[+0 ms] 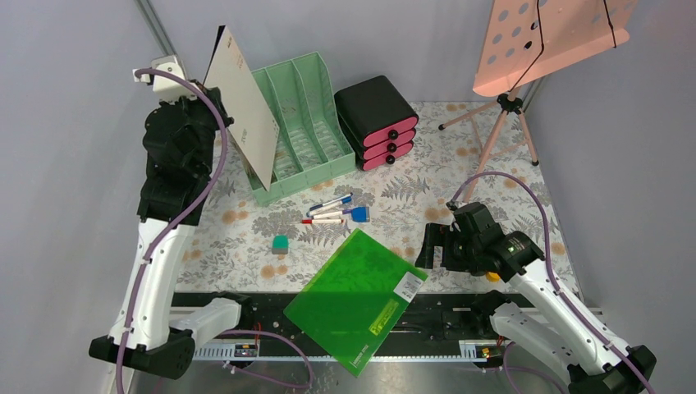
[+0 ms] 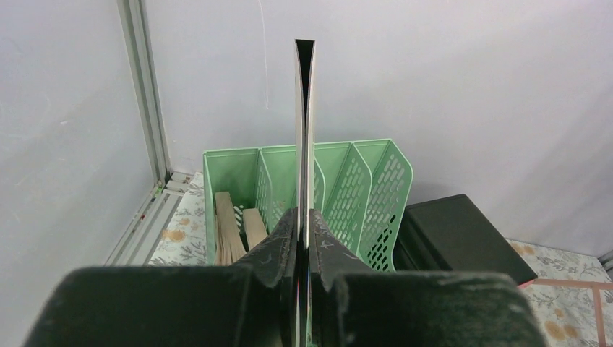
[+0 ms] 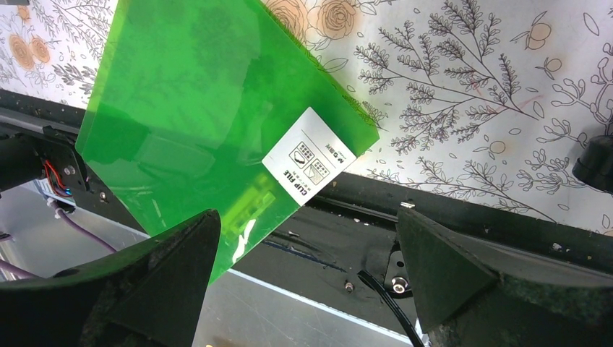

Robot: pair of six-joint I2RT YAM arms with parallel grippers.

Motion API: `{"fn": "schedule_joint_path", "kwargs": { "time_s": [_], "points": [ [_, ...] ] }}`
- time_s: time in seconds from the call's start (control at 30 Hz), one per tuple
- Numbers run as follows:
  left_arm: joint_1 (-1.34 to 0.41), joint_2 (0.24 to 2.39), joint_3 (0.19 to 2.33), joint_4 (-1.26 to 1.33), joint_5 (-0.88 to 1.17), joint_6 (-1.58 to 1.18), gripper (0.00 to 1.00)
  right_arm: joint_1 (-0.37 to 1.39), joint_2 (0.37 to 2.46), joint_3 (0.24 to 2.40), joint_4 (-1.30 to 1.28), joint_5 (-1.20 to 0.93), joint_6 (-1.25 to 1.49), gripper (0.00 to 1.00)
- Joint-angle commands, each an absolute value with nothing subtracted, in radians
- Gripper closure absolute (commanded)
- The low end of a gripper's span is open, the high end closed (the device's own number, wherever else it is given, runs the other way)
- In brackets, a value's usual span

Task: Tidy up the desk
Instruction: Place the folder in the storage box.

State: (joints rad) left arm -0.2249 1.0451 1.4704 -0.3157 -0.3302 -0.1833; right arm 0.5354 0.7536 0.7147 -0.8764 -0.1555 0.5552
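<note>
One translucent folder on cloth-covered desk

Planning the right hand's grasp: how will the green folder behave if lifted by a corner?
Probably light and a bit floppy: the folder is a thin translucent sheet. Likely slippery, since its surface looks glossy. It overhangs the desk edge, so a push could tip it off.

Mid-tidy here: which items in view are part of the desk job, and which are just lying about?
Job: beige folder in the shut left tool, mint file rack, green clip file beside the open right tool, pens, teal block, drawer box, desk.
Lying about: pink perforated stand.
</note>
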Motion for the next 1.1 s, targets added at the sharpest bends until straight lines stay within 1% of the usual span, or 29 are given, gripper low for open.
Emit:
{"fn": "schedule_joint_path", "kwargs": {
  "time_s": [0.0,0.13,0.3,0.6,0.8,1.07],
  "points": [
    [-0.224,1.066,1.479,-0.139,-0.331,-0.214,1.00,0.532,0.753,0.711,-0.855,-0.174,0.546,0.01],
    [-0.224,1.102,1.486,-0.122,-0.325,-0.252,1.00,0.532,0.755,0.712,-0.856,-0.173,0.543,0.01],
    [-0.225,1.133,1.479,-0.097,-0.379,-0.275,1.00,0.532,0.761,0.713,-0.855,-0.172,0.541,0.01],
    [-0.242,1.175,1.457,-0.030,-0.474,-0.204,1.00,0.532,0.777,0.713,-0.856,-0.168,0.535,0.00],
    [-0.253,1.201,1.421,0.052,-0.483,-0.161,1.00,0.532,0.788,0.714,-0.855,-0.167,0.534,0.01],
    [-0.293,1.223,1.336,0.230,-0.498,-0.079,1.00,0.532,0.787,0.713,-0.856,-0.165,0.535,0.00]
  ]
}}
